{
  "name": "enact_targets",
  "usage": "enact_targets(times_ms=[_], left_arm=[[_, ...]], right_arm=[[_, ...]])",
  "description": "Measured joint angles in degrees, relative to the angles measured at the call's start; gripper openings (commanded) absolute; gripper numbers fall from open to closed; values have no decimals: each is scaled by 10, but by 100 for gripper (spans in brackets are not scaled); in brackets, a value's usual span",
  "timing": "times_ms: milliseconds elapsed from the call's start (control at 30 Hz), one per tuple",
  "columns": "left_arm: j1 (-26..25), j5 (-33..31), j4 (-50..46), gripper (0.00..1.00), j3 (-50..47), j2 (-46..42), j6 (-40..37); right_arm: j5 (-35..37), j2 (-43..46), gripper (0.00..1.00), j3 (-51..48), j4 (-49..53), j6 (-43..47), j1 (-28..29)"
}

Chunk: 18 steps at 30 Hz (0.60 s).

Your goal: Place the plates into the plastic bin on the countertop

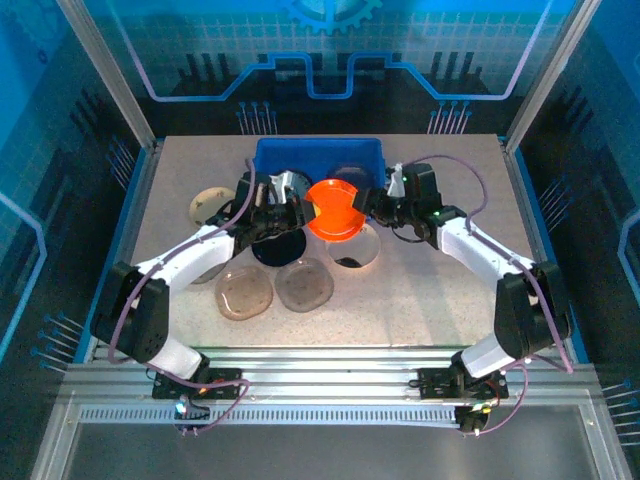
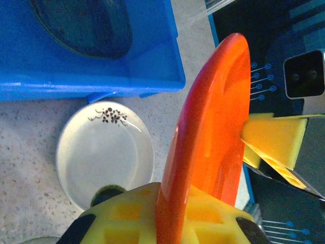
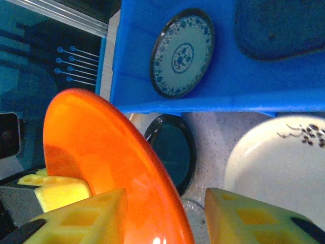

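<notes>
While the left gripper (image 1: 292, 214) clamps the glossy orange round plate (image 1: 333, 210) at mid-frame, the right gripper (image 1: 378, 205) has its fingers apart; the bright blue plastic bin (image 1: 275, 160) lies just above.

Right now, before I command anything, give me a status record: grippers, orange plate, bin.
left gripper: shut on the orange plate
right gripper: open, fingers either side of the plate
orange plate: held roughly flat, near the plastic bin's front wall
plastic bin: holds blue-patterned plate, dark plate
countertop: cream plate, black plate outside bin
</notes>
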<state>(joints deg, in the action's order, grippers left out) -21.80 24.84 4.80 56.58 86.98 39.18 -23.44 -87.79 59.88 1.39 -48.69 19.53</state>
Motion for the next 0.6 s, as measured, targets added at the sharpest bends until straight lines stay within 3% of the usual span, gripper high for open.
enact_targets(times_ms=[33,67,100,200,233,300,367,433,600], left_arm=[[5,8,11,0,-7,-2,10],[10,14,17,0,-12,-3,16],[16,21,29,0,-19,-5,26],[35,37,38,0,-34,-6,52],[41,43,39,9,-34,-7,58],[48,48,37,56,-35,-12,60],[48,45,37,80,-35,-23,56],[47,38,24,90,-36,-46,47],[47,0,-14,97,-55,-124,19]], right_arm=[[-3,-8,41,1,-7,-2,1],[-6,-16,26,3,-13,-4,2],[-10,-24,1,5,-20,-7,3],[-28,-40,0,14,-40,-5,9],[-29,-45,0,17,-46,-1,12],[-32,-53,0,27,-49,0,16],[-28,-64,0,43,-46,-9,19],[-25,-83,0,68,-40,-14,21],[-9,-137,0,143,-9,-17,22]])
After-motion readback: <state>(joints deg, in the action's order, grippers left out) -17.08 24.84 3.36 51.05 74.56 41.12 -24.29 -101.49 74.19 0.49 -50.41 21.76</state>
